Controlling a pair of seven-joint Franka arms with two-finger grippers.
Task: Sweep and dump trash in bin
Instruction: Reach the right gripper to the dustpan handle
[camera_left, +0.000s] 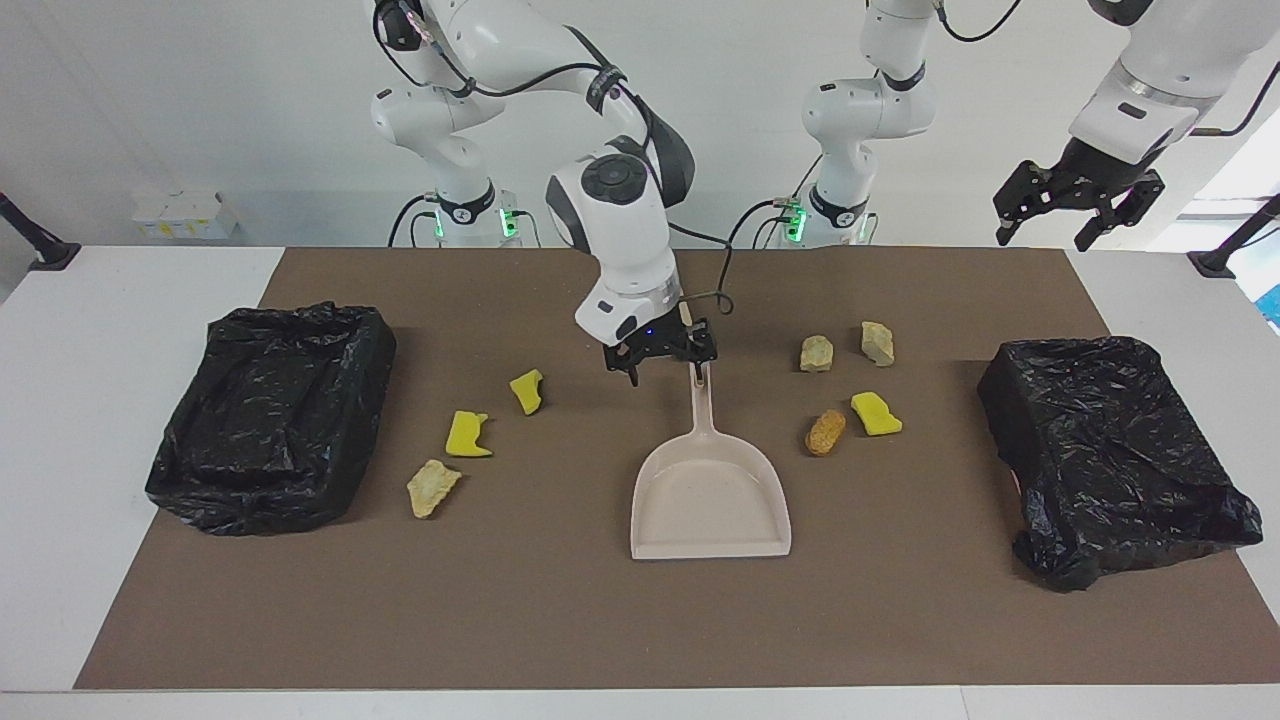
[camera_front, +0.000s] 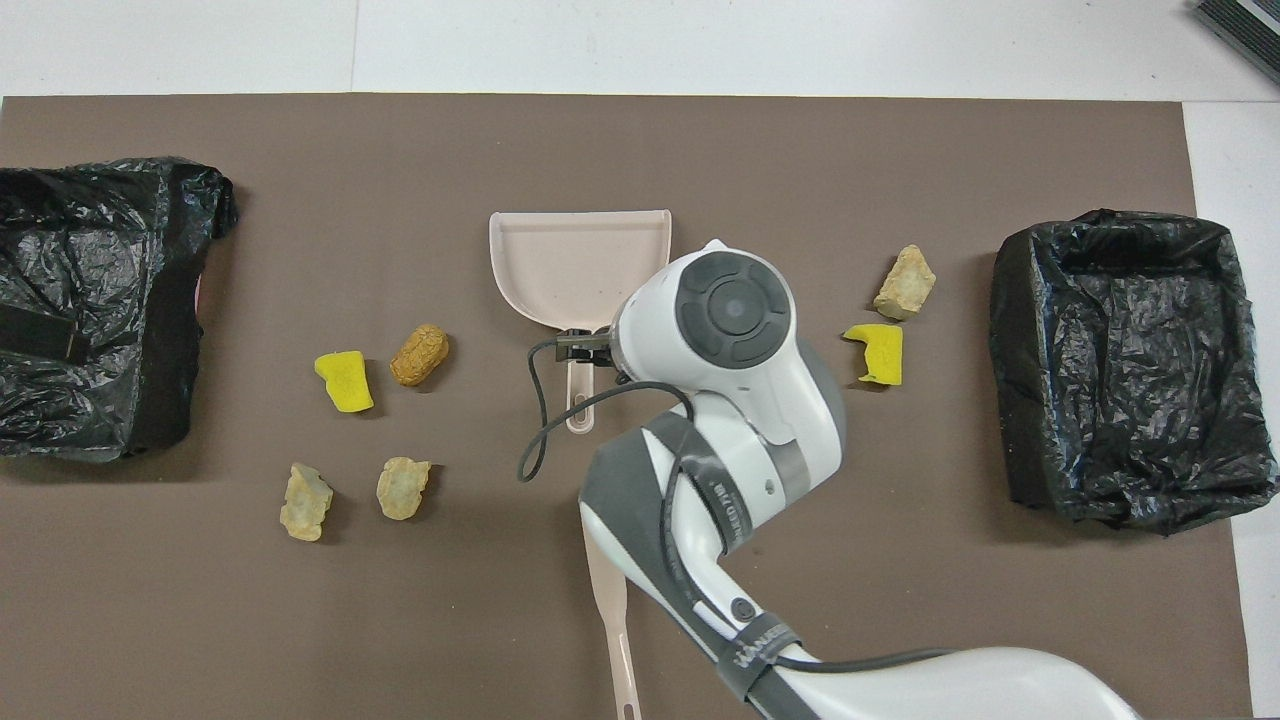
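Right gripper (camera_left: 661, 358) over the dustpan (camera_left: 711, 500) handle's top end, no contact, height above it unclear. Left gripper (camera_left: 1078, 210) raised over the counter (camera_left: 560, 620) edge at its own end, jaws apart. Seven trash pieces (camera_left: 826, 431) on the mat, none in either lined bin (camera_left: 272, 418).

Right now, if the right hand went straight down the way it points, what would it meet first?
Probably the dustpan's handle: the right hand points down above its upper end, though how far apart they are is unclear.
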